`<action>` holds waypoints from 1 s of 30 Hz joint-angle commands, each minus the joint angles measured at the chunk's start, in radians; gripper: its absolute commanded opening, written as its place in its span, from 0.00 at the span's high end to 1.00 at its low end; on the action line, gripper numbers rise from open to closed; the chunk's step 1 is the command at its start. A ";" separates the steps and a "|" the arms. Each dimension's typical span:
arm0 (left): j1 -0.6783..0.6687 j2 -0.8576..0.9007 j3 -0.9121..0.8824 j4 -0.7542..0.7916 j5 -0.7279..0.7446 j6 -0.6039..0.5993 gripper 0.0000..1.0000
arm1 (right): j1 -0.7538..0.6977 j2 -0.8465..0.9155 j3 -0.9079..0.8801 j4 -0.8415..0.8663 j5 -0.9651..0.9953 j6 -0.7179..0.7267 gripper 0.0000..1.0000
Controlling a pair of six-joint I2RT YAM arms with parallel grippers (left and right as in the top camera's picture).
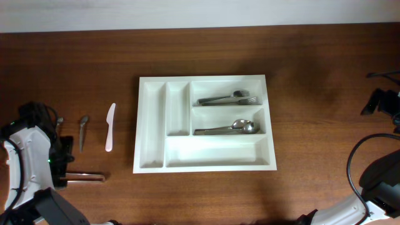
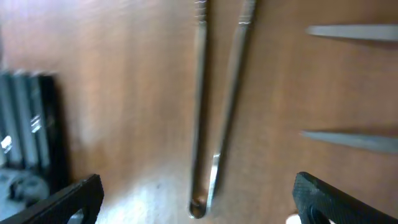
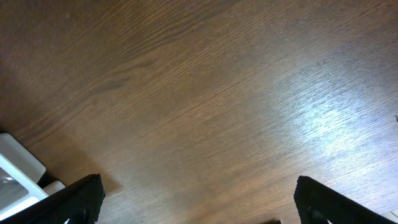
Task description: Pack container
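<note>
The white cutlery tray (image 1: pixel 150 131) sits mid-table, with forks (image 1: pixel 228 99) in its upper right compartment and spoons (image 1: pixel 228 129) in the one below. Left of it lie a white knife (image 1: pixel 110 127) and a metal utensil (image 1: pixel 83 131). My left gripper (image 1: pixel 64 178) is open at the near left. In the left wrist view (image 2: pixel 199 202) its fingers stand on either side of the ends of two metal handles (image 2: pixel 200 106) on the table, without touching them. My right gripper (image 1: pixel 380 101) is open and empty over bare wood (image 3: pixel 199 199) at the far right.
Another metal piece (image 1: pixel 59 122) lies partly hidden beside the left arm. Two other metal handles lie to the right in the left wrist view, and a dark ribbed object (image 2: pixel 25 124) to the left. A tray corner (image 3: pixel 15 171) shows in the right wrist view.
</note>
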 commanded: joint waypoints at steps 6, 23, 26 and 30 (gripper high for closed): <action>0.006 0.000 -0.038 0.073 0.117 0.212 0.01 | -0.005 -0.016 -0.003 0.002 -0.006 0.011 0.01; 0.006 -0.002 -0.165 0.158 0.114 0.153 0.01 | -0.005 -0.016 -0.003 0.002 -0.006 0.011 0.01; 0.008 -0.002 -0.188 0.166 0.090 0.155 0.01 | -0.005 -0.016 -0.003 0.002 -0.006 0.011 0.01; 0.029 -0.002 -0.215 0.170 0.077 0.204 0.01 | -0.005 -0.016 -0.003 0.002 -0.006 0.011 0.01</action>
